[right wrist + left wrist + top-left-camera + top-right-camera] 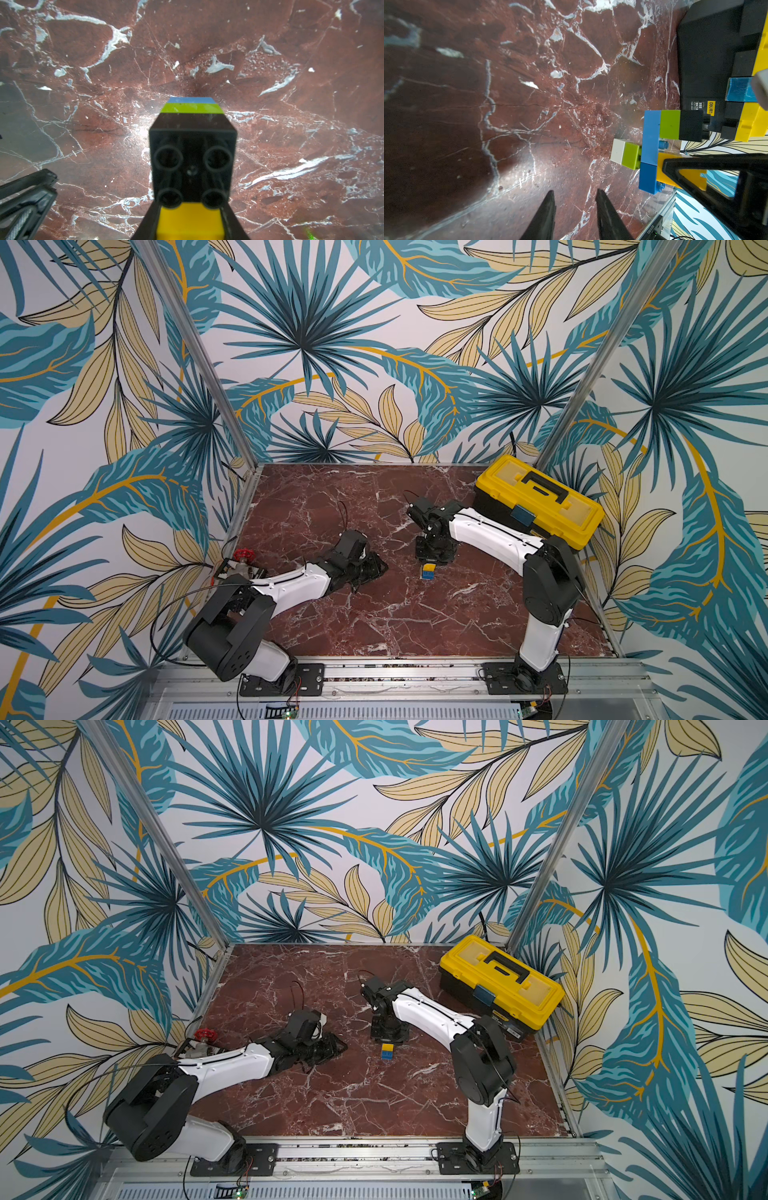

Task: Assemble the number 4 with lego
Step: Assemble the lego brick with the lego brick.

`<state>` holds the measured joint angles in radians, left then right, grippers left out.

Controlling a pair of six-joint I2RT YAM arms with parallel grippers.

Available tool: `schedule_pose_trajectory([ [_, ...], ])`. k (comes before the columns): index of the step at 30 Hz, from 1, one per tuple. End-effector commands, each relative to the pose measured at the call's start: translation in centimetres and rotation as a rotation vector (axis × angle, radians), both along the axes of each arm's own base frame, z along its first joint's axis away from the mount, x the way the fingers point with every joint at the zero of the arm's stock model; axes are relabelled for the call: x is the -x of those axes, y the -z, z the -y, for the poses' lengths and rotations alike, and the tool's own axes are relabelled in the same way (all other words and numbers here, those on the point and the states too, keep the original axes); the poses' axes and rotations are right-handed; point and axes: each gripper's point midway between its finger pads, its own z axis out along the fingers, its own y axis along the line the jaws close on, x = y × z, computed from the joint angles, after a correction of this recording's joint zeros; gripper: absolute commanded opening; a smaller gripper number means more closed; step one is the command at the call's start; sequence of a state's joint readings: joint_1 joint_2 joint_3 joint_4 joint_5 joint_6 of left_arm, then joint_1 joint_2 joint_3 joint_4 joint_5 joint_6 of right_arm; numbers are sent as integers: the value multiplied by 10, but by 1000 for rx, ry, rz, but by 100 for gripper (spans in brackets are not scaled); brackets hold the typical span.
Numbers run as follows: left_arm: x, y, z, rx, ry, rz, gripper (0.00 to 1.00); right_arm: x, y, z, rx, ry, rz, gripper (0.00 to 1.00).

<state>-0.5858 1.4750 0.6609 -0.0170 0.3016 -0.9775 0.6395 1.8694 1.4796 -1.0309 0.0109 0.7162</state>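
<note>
1 view shows white brick [617,150] | right fingers [148,226] grip number 4 [650,145] | left fingers [544,218] parted

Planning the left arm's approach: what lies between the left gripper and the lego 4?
Nothing: bare table separates the left gripper from the lego 4, as the left wrist view shows.

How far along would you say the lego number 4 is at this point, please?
Nearly done: the number 4 looks mostly joined, with blue crossbar, green-and-black stub and yellow brick; the white-and-green piece still stands loose on the table below. In hand: the right gripper is shut on its yellow brick; the left gripper is open and empty. Left: probably pressing it onto the white-and-green piece and releasing.
</note>
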Motion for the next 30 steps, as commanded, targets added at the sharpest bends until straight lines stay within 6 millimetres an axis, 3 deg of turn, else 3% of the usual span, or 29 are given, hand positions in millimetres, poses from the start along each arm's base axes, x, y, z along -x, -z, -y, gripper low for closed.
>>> schedule_pose_trajectory([
  [1, 5, 8, 0, 3, 8, -11, 36, 32, 38, 22, 136, 23, -165, 11],
  [11, 8, 10, 0, 12, 12, -15, 35, 34, 29, 24, 171, 28, -137, 11],
  [17, 9, 10, -1, 12, 14, -14, 35, 37, 37, 19, 178, 29, -146, 11],
  [30, 8, 9, 0, 19, 15, -9, 35, 17, 43, 24, 197, 98, -105, 11],
])
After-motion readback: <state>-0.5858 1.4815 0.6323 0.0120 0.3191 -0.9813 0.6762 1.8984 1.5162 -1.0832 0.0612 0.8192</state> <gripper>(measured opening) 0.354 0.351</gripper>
